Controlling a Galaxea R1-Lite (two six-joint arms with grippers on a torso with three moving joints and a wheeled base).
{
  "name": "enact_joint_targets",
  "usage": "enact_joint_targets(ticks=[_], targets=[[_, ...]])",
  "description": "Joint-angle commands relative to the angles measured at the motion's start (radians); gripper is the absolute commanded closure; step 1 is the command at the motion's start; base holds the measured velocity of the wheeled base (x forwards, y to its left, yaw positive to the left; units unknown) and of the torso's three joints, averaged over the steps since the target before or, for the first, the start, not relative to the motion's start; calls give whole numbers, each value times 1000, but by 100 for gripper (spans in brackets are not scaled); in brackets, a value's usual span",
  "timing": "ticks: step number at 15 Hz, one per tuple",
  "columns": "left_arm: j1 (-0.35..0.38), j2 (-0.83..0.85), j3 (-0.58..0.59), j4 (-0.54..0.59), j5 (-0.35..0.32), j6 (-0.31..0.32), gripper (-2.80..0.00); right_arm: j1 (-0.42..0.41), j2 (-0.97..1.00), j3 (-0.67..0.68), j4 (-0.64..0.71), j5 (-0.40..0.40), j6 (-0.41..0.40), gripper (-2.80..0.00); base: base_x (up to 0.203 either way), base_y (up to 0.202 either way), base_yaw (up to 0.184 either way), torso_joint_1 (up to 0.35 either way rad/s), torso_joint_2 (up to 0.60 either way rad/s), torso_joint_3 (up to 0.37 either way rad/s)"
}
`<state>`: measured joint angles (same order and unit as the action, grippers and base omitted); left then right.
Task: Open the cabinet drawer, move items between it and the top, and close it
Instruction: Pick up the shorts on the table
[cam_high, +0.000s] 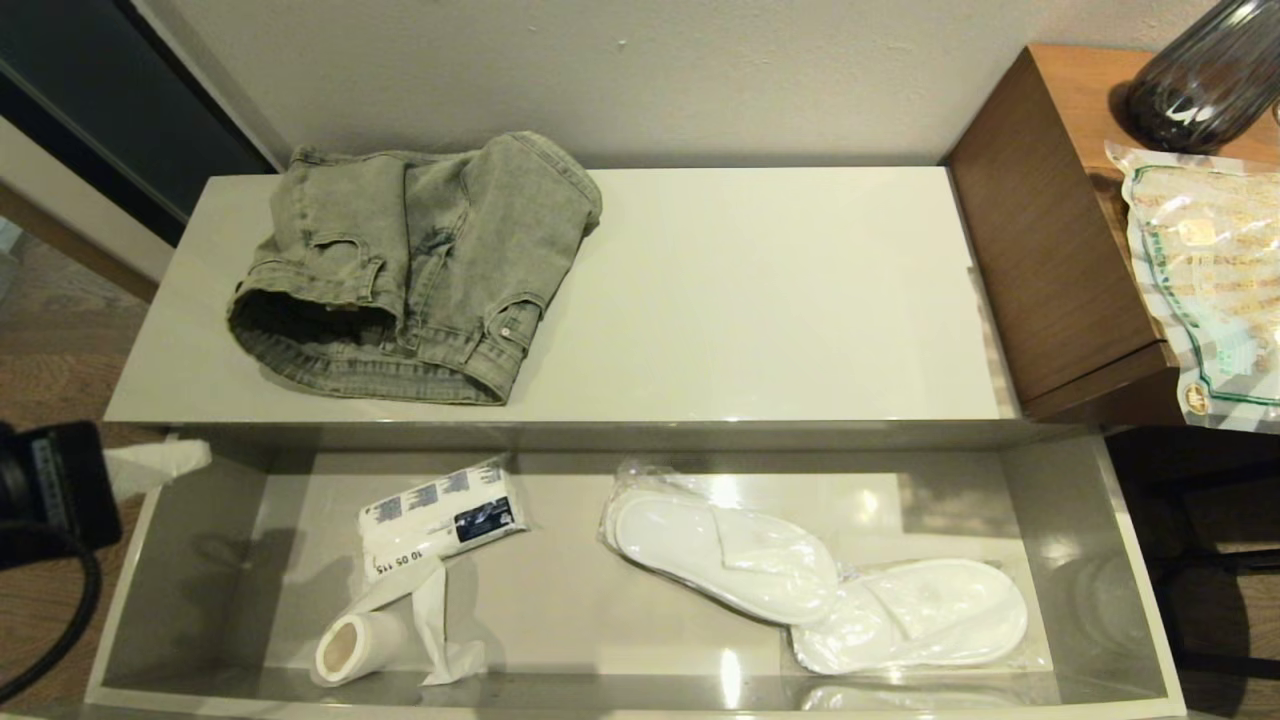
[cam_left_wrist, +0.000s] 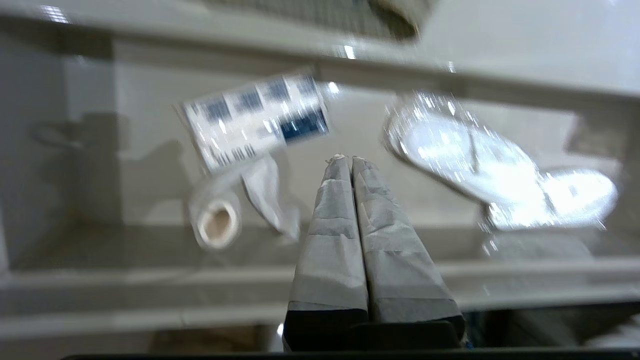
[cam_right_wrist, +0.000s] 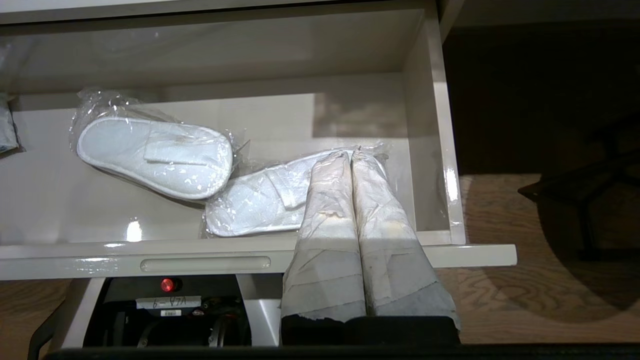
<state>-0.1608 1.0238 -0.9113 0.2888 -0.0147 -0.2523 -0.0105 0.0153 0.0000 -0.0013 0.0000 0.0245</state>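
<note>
The cabinet drawer (cam_high: 1130, 600) stands pulled out, its pale grey inside in view. Two white slippers in clear plastic lie in its right half (cam_high: 720, 550) (cam_high: 920, 610), one partly over the other. A folded grey-green denim garment (cam_high: 420, 260) rests on the left part of the glossy top (cam_high: 760, 300). My left gripper (cam_high: 200, 456) is at the drawer's left end, just outside and above its wall, shut and empty (cam_left_wrist: 348, 159). My right gripper (cam_right_wrist: 350, 152) hangs shut and empty in front of the drawer's right end, with the slippers (cam_right_wrist: 155, 155) beyond it.
A white pack with blue print (cam_high: 440, 515) and a paper roll with a loose tail (cam_high: 350, 645) lie in the drawer's left half. A brown wooden desk (cam_high: 1050, 230) stands to the right, holding a green-printed bag (cam_high: 1210, 270) and a dark vase (cam_high: 1210, 80).
</note>
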Motion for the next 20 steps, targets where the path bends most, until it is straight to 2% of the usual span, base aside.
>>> enact_joint_targets(ticks=[1, 6, 9, 11, 13, 14, 17, 19, 20], targets=[[-2, 81, -28, -43, 29, 9, 0, 0, 2, 2, 0, 0, 0, 0, 0, 0, 0, 0, 0, 0], [-52, 209, -130, -107, 113, 49, 0, 0, 2, 2, 0, 0, 0, 0, 0, 0, 0, 0, 0, 0], [-110, 405, -269, -197, 205, 68, 0, 0, 2, 2, 0, 0, 0, 0, 0, 0, 0, 0, 0, 0], [-145, 517, -390, -262, 284, 105, 0, 0, 2, 2, 0, 0, 0, 0, 0, 0, 0, 0, 0, 0], [-156, 581, -474, -285, 332, 136, 0, 0, 2, 2, 0, 0, 0, 0, 0, 0, 0, 0, 0, 0], [-158, 598, -497, -287, 354, 142, 0, 0, 2, 2, 0, 0, 0, 0, 0, 0, 0, 0, 0, 0], [-158, 599, -498, -287, 357, 144, 0, 0, 2, 2, 0, 2, -1, 0, 0, 0, 0, 0, 0, 0], [-158, 625, -499, -277, 470, 160, 0, 0, 2, 2, 0, 2, -1, 0, 0, 0, 0, 0, 0, 0], [-158, 627, -496, -266, 498, 160, 0, 0, 2, 2, 0, 2, -1, 0, 0, 0, 0, 0, 0, 0]])
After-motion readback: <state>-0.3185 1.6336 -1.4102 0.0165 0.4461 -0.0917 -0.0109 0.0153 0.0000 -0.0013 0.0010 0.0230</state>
